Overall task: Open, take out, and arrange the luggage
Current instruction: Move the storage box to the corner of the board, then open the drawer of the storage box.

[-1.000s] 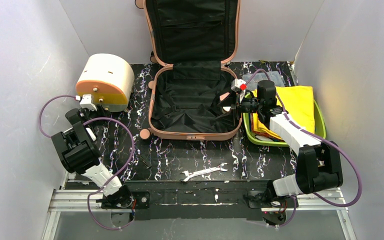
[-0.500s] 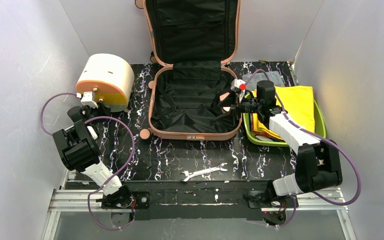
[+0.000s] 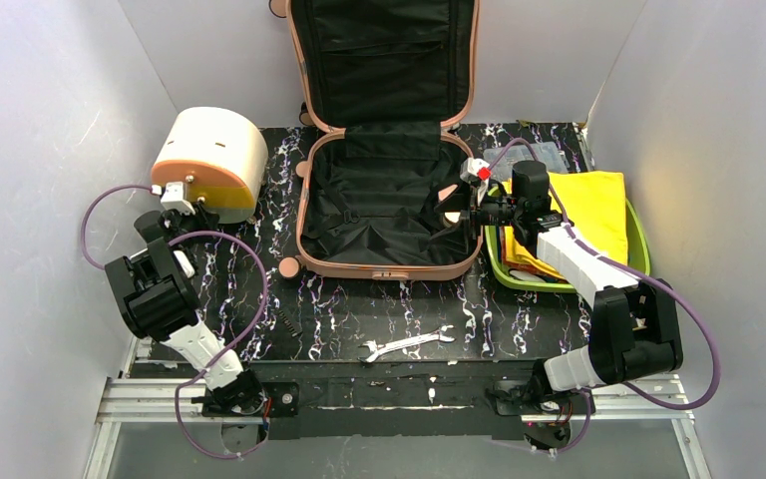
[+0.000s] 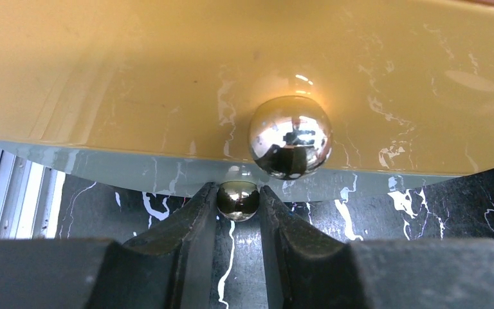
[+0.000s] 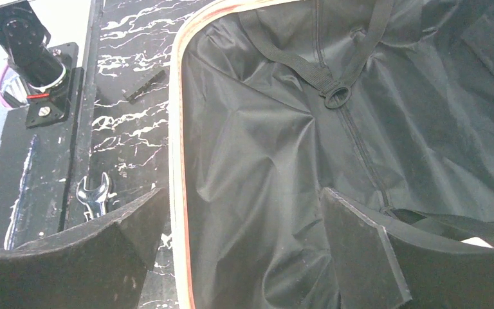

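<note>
The salmon-pink luggage (image 3: 304,215) lies open in the middle of the table, its lid leaning on the back wall and its black lining bare. My right gripper (image 3: 456,212) hangs open over its right rim (image 5: 177,161), both fingers above the lining (image 5: 360,129). At the left stands a cream-and-orange drum box (image 3: 209,155). My left gripper (image 3: 182,205) is low against its front, and the left gripper (image 4: 238,193) is shut on a small metal knob (image 4: 238,201) at the box's bottom edge, below a larger shiny knob (image 4: 289,136).
A lime-green tray (image 3: 638,239) with a yellow cloth (image 3: 588,215) sits right of the suitcase, with a grey packet (image 3: 534,157) behind it. A wrench (image 3: 406,343) lies near the front edge, a small black part (image 3: 289,321) to its left. White walls enclose three sides.
My left jaws have narrowed onto the small knob. The right jaws have spread slightly wider. Only the left arm has shifted, slightly toward the box.
</note>
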`<act>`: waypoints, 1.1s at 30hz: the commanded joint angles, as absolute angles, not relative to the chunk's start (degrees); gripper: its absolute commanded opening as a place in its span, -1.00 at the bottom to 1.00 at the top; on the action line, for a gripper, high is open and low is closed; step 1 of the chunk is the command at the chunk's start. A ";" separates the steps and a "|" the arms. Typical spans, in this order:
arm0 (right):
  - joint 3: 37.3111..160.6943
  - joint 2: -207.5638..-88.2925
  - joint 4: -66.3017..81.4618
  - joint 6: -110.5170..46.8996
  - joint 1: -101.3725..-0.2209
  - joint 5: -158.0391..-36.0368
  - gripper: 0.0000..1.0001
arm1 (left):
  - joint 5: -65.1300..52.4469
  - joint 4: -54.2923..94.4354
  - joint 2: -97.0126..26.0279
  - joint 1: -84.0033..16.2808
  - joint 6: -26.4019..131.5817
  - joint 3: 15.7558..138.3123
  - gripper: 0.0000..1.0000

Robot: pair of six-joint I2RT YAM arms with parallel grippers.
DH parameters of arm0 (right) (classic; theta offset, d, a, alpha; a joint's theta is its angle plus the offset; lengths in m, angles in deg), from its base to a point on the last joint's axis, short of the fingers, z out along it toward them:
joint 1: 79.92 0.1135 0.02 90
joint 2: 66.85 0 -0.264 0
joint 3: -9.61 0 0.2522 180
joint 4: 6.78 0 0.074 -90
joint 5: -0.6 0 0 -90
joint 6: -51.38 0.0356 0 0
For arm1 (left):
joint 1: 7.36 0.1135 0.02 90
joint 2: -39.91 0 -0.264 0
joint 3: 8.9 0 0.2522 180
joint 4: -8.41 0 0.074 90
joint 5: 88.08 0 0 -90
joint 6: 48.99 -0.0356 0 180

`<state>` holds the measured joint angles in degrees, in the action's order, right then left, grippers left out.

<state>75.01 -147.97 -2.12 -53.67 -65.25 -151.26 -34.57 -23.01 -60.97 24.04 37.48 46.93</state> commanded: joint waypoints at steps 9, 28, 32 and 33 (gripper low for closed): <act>74.69 -147.72 -5.06 -52.29 -65.55 -152.06 0.97 | -31.65 -24.32 -55.23 23.88 35.47 43.29 -0.81; 74.43 -145.63 -8.04 -49.11 -66.29 -132.38 0.97 | -39.12 -16.15 -34.58 34.88 32.35 27.83 -0.85; 74.58 -145.20 -8.06 -49.23 -66.56 -124.53 0.97 | -39.80 -15.88 -33.11 35.44 31.84 25.95 -0.81; 74.71 -145.28 -7.69 -49.47 -66.56 -123.47 0.97 | -39.89 -15.84 -33.00 35.46 31.76 25.84 -0.81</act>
